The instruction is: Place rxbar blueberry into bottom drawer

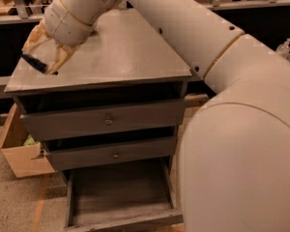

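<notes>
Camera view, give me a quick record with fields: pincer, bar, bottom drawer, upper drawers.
pincer: over the left front corner of the cabinet top, shut on the rxbar blueberry
rxbar blueberry: dark, held in the pincer, not yet in a drawer
bottom drawer: open, nothing visible inside
upper drawers: two, round knobs, above the open one
</notes>
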Available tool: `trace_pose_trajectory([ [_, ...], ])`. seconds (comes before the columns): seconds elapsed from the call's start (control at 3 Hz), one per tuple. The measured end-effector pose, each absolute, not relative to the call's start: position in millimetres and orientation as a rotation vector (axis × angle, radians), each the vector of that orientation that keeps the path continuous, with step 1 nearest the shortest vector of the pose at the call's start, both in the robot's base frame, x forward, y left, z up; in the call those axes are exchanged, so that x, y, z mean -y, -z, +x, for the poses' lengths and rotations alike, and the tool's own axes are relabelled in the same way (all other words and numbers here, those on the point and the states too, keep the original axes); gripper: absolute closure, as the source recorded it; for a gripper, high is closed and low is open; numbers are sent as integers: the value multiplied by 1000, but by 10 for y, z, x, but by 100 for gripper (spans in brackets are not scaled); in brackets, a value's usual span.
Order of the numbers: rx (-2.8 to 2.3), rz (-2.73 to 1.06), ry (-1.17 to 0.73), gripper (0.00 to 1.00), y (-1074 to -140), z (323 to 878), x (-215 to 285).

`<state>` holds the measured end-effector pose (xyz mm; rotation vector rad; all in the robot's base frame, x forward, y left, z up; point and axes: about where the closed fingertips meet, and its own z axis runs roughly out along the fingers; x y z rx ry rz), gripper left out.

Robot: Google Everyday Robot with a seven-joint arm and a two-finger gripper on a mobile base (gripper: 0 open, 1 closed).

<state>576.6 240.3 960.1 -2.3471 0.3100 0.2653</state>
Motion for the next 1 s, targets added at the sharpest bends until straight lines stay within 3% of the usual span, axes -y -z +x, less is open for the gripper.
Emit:
trace_pose_trajectory([
  [1.0,-688,-2282,-679,100,-8409,4518,-2154],
])
